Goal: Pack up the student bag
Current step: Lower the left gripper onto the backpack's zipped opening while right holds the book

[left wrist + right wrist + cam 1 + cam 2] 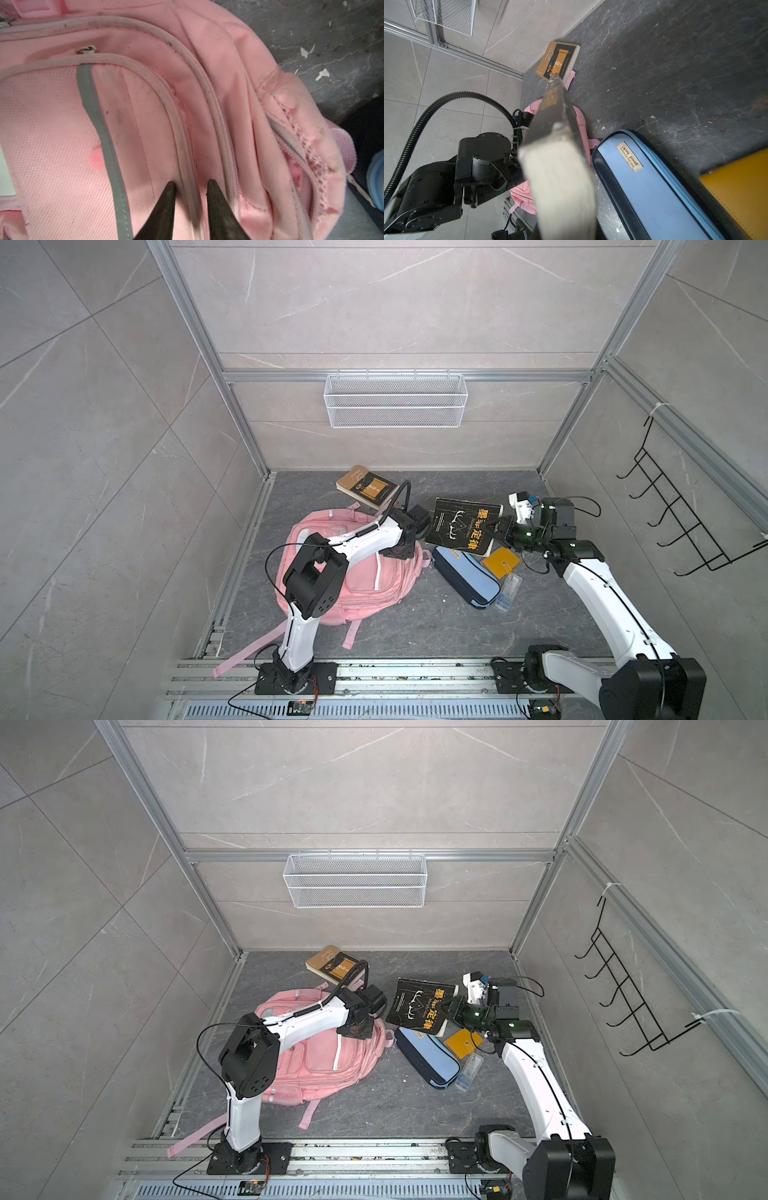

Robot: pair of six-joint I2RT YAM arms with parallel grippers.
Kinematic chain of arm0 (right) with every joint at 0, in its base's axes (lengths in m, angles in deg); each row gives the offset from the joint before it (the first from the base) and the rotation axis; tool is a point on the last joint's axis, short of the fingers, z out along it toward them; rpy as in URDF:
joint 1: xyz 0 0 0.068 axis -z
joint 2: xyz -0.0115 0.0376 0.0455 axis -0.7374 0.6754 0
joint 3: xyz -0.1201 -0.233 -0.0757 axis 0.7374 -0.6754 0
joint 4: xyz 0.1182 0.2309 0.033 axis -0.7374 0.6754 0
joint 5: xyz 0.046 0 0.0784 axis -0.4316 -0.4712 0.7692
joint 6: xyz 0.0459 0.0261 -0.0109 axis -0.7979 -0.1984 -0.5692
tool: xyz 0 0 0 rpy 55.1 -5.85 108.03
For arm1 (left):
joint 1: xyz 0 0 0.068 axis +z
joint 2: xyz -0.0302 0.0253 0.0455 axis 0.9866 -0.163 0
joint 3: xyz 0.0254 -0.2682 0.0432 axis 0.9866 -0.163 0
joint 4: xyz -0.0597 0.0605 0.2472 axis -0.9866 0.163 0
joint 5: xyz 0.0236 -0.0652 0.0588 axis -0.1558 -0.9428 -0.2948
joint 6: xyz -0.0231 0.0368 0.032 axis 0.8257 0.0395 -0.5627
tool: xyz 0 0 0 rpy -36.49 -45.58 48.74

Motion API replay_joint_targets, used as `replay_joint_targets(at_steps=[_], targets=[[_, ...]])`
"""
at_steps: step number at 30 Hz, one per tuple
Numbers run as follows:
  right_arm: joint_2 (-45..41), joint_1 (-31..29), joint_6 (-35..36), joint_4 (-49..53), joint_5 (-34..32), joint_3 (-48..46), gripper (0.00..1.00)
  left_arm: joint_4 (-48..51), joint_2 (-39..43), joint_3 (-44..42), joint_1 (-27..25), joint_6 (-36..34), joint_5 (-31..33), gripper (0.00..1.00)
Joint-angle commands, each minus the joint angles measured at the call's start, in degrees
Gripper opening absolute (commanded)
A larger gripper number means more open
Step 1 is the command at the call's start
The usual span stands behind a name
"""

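The student bag [365,576] [324,1056], pink with white strips, lies flat on the dark floor at the left. My left gripper [191,184] points down onto its upper end. Its two black fingertips stand a narrow gap apart, one on each side of the bag's white piping [176,124], and press into the fabric. In both top views the wrist hides these tips. My right gripper [498,529] [451,1009] is shut on the edge of a black book [461,526] [560,166]. The book hangs tilted above the floor, just right of the bag. The book's page edge hides the right fingers in the right wrist view.
A light-blue and navy pencil case [465,576] [654,187] lies under and in front of the held book. Beside it are a yellow wallet [500,562] and a clear plastic box [509,591]. A brown book [365,487] lies behind the bag. A wire basket [395,400] hangs on the back wall.
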Motion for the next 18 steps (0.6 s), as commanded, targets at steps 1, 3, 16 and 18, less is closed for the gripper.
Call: replay_joint_targets(at_steps=[1,3,16,18], targets=[[-0.87,0.29,-0.79,-4.17,2.24,0.7,0.0,3.78,-1.79,1.78,-0.81,-0.33,1.9,0.27],[-1.06,0.28,-1.17,-4.34,2.33,0.99,0.0,3.77,-1.97,1.86,-0.9,-0.27,1.6,0.27],[-2.63,0.27,0.39,-1.69,2.47,2.45,0.0,0.55,10.91,3.2,2.2,-1.38,-3.7,0.0],[-2.97,0.29,0.72,-1.36,2.72,2.32,0.0,-0.2,15.24,1.59,4.59,-1.7,-5.99,0.0]])
